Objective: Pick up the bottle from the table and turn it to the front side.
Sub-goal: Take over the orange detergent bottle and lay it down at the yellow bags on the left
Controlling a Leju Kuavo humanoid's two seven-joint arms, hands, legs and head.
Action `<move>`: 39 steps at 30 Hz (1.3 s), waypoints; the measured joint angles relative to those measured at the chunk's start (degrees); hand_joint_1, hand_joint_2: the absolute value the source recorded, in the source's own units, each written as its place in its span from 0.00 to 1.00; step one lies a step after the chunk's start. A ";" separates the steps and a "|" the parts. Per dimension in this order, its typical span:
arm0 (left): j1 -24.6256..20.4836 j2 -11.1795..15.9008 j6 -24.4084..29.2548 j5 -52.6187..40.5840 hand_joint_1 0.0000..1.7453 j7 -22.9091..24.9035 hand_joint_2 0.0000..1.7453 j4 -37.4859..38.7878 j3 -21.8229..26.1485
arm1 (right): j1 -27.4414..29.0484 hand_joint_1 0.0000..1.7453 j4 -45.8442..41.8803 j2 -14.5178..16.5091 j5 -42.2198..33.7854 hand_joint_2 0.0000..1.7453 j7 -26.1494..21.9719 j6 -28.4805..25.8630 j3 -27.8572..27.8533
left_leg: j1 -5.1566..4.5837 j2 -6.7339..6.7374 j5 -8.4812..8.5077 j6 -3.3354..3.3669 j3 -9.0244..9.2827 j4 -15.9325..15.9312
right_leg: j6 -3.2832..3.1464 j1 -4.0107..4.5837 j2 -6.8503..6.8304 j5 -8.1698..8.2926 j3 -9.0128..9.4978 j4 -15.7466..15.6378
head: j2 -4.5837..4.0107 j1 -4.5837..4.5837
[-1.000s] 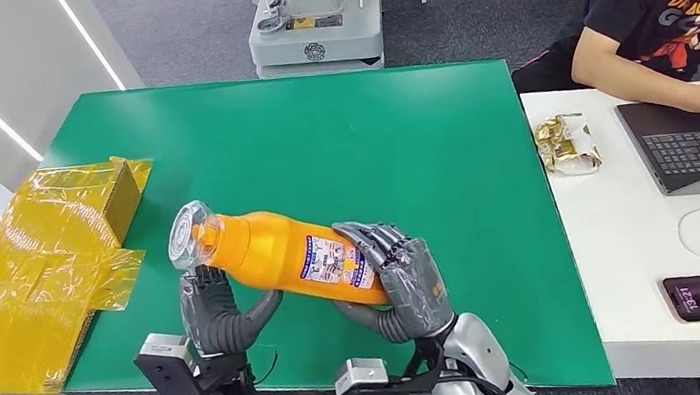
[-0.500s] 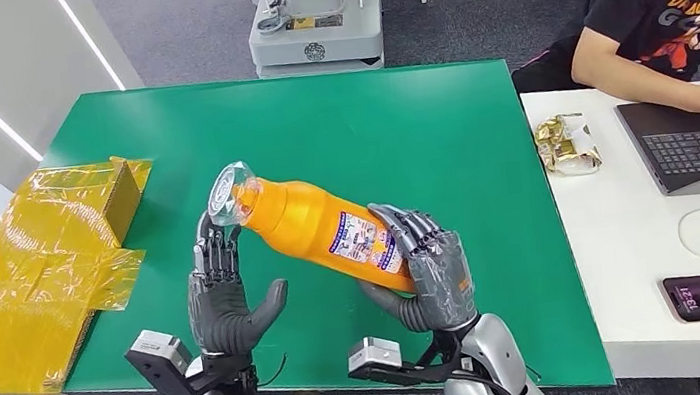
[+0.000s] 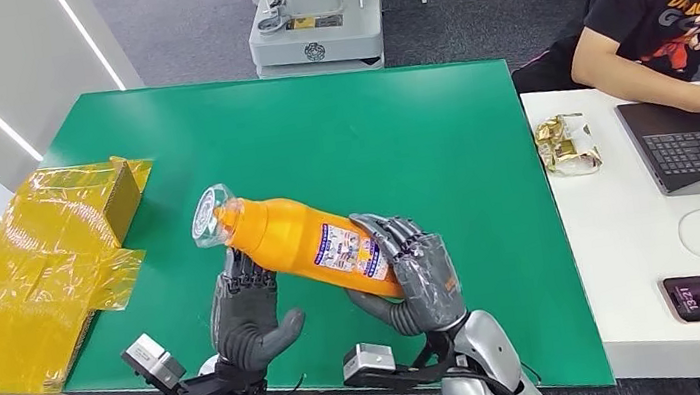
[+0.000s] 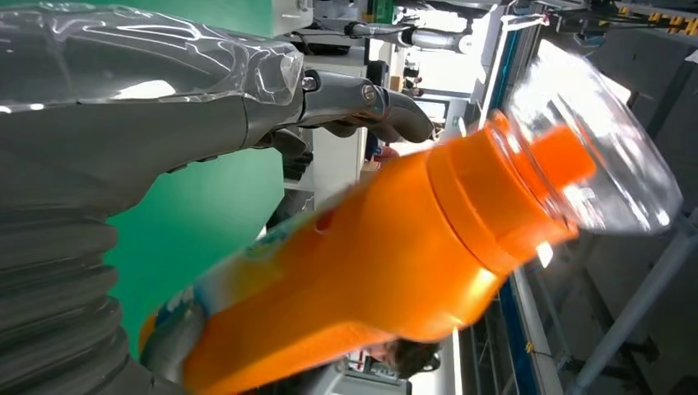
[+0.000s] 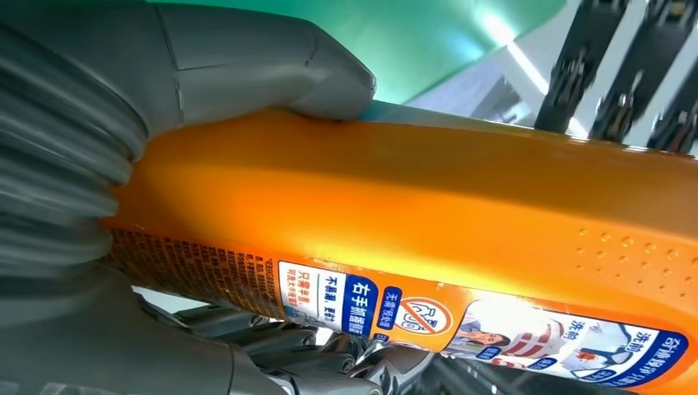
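Bottle (image 3: pixel 301 244): orange, with a clear cap (image 3: pixel 210 216); it is being held in the air above the near part of the green table (image 3: pixel 338 128), clear of the surface.
Long axis: it is lying nearly level, tilted, with the cap end higher and pointing to the robot's left and away, and the base end sitting lower toward the right.
Label (image 3: pixel 344 250): it is facing up toward the head camera, partly covered by fingers.
Right hand (image 3: pixel 414 275): it is gripping the base end, fingers wrapping over the top of the body and thumb pressing from underneath.
Left hand (image 3: pixel 247 311): it is standing below the neck end with fingers extended upward and apart, holding nothing; whether the fingertips are touching the bottle cannot be told.
Nearer hand: the right is carrying the bottle alone, so any further turning about the long axis is likely depending on the left taking the neck.
Surroundings: a yellow wrapped box (image 3: pixel 51 254) is lying at the table's left edge; a person (image 3: pixel 675 6) is working at a laptop (image 3: pixel 698 150) on the white desk.
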 joint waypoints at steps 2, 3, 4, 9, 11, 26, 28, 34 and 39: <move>0.00 -0.01 -0.06 -0.26 0.00 0.26 1.00 0.00 0.01 | -0.37 1.00 0.77 0.26 0.00 1.00 -0.34 0.97 0.33 | 0.00 0.00 0.00 0.00 0.00 0.00 | 0.00 0.00 0.00 0.00 0.00 0.00 | 0.00 -0.01; -0.01 -0.01 -0.04 -0.39 0.00 0.31 1.00 0.00 0.02 | -0.54 1.00 1.15 0.39 -0.01 1.00 -0.51 1.25 0.51 | 0.00 0.00 0.00 0.00 0.00 0.00 | 0.00 0.00 0.00 0.00 0.00 0.00 | 0.00 -0.01; -0.01 -0.02 -0.01 -0.49 0.00 0.32 1.00 0.00 0.04 | -0.71 1.00 1.53 0.53 -0.05 1.00 -0.65 1.51 0.68 | 0.00 0.00 0.00 0.00 0.00 0.00 | 0.00 0.00 0.00 0.00 0.00 0.00 | 0.00 -0.01; 0.01 -0.03 0.22 -0.99 0.00 0.48 1.00 0.00 0.30 | -1.85 1.00 3.83 1.20 -0.63 1.00 -1.06 3.66 1.56 | 0.00 0.00 0.00 0.00 0.00 0.00 | 0.00 0.00 0.00 0.00 0.00 0.00 | 0.00 0.00; 0.04 -0.04 0.34 -1.07 0.00 0.60 1.00 0.00 0.46 | -2.28 1.00 4.74 1.48 -1.01 1.00 -1.39 4.37 1.95 | 0.00 0.00 0.00 0.00 0.00 0.00 | 0.00 0.00 0.00 0.00 0.00 0.00 | 0.00 -0.01; 1.07 -0.17 0.84 -1.96 0.00 0.83 1.00 0.12 1.90 | -3.67 1.00 8.96 2.58 -4.46 1.00 -4.49 11.46 5.44 | 0.00 0.00 0.00 0.00 0.00 0.00 | 0.00 0.00 0.00 0.00 -0.01 0.00 | 0.00 -0.01; 1.16 -0.19 0.83 -2.05 0.00 0.83 1.00 0.21 2.07 | -3.71 1.00 9.13 2.60 -4.48 1.00 -4.38 12.29 5.86 | 0.00 0.00 0.00 0.00 0.00 0.00 | 0.00 0.00 0.01 0.00 -0.01 0.00 | 0.00 -0.01; 1.24 -0.49 1.88 -2.98 0.00 0.91 1.00 0.64 2.45 | -3.09 1.00 8.82 2.57 -4.29 1.00 -3.47 14.05 6.69 | 0.00 0.00 0.00 0.00 0.00 0.00 | 0.00 0.00 0.00 0.00 -0.01 -0.01 | 0.00 -0.01; 1.53 -0.67 5.21 -4.21 0.00 0.54 1.00 0.74 2.48 | -1.19 1.00 6.89 2.25 -3.42 1.00 -1.58 15.55 6.57 | 0.00 0.01 -0.02 -0.02 0.00 0.00 | 0.00 0.00 0.02 -0.01 -0.03 -0.02 | 0.00 -0.01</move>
